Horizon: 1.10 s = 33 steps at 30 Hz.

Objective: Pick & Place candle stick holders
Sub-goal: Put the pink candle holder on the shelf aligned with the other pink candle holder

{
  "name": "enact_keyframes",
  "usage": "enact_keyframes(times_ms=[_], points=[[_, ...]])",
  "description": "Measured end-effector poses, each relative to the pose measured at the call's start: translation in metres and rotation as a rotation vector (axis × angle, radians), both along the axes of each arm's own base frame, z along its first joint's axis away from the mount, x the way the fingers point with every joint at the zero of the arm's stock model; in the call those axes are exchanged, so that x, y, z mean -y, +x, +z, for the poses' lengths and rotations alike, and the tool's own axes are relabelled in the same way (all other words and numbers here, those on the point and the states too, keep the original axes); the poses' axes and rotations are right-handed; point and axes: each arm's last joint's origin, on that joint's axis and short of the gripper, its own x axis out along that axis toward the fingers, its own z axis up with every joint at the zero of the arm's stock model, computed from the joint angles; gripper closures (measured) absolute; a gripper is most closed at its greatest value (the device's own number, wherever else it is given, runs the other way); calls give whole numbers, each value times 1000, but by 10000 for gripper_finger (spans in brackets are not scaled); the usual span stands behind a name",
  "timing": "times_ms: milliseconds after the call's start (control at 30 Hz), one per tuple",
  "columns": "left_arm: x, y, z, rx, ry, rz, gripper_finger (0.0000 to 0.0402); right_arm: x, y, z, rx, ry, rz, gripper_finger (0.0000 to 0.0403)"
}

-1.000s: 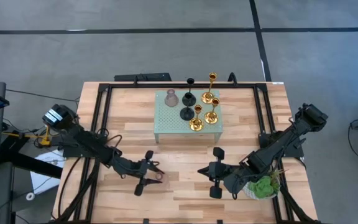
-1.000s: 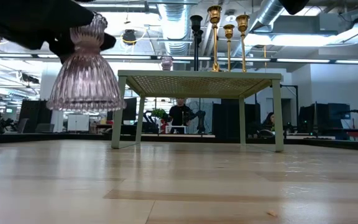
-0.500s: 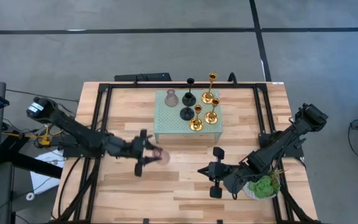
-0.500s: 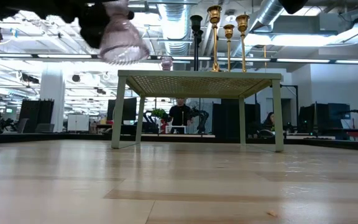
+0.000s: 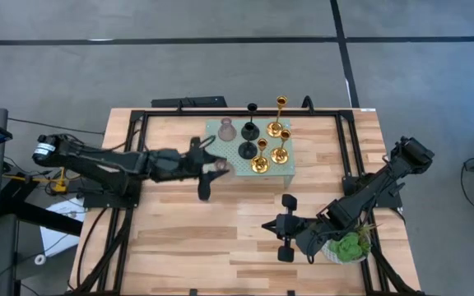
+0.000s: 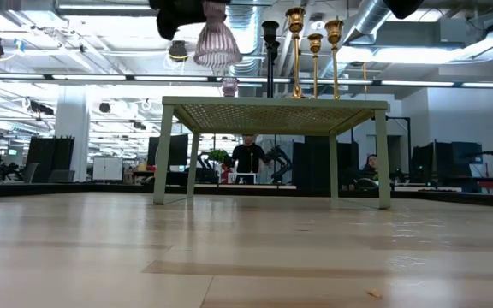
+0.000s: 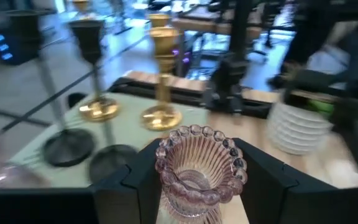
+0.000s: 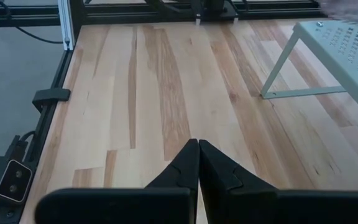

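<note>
My left gripper (image 5: 212, 168) is shut on a dusty pink ribbed glass holder (image 5: 220, 167), held in the air over the near left corner of the pale green stand (image 5: 220, 177). On the stand rest another pink holder (image 5: 227, 130), two black holders (image 5: 248, 129) (image 5: 247, 150) and three gold ones (image 5: 259, 163) (image 5: 280, 154) (image 5: 276, 127), all on their round bases. My right gripper (image 5: 267, 224) is shut and empty, high over the wood at the near right. My left gripper pinches the pink holder between its two fingers (image 7: 138, 183), just below the scalloped top rim (image 7: 199, 144). The fingers come about level from the table's left. The holder hangs upright, its flared base (image 6: 216, 50) down, lifted clear above the stand's top.
A green plant in a white pot (image 5: 348, 247) stands at the near right beside my right arm. The stand's legs (image 6: 171, 154) rest on the wooden table (image 5: 220, 247). A black frame (image 5: 138, 148) runs along the table's left, right and far sides.
My left gripper has risen and gone toward the table's far edge and right, from the near left of the table to the stand's near left corner. The pink holder has gone with it, upright, from below the stand's top to above it.
</note>
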Motion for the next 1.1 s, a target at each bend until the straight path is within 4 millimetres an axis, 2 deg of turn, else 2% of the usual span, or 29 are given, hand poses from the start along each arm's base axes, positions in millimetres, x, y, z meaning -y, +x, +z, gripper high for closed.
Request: enact_keyframes(times_ms=[100, 333, 633, 1100], points=[[-10, 3, 1, -17, -26, 46, 233, 0, 0, 0, 0, 0, 2, 403], [-31, 17, -13, -75, -81, 77, 233, 0, -1, 0, -4, -3, 2, 403], [-48, 29, -26, -125, -84, 147, 234, 0, 0, 0, -2, -1, 2, 403], [-52, 29, -26, -135, -48, 157, 219, -1, -1, 0, -3, -1, 3, 403]])
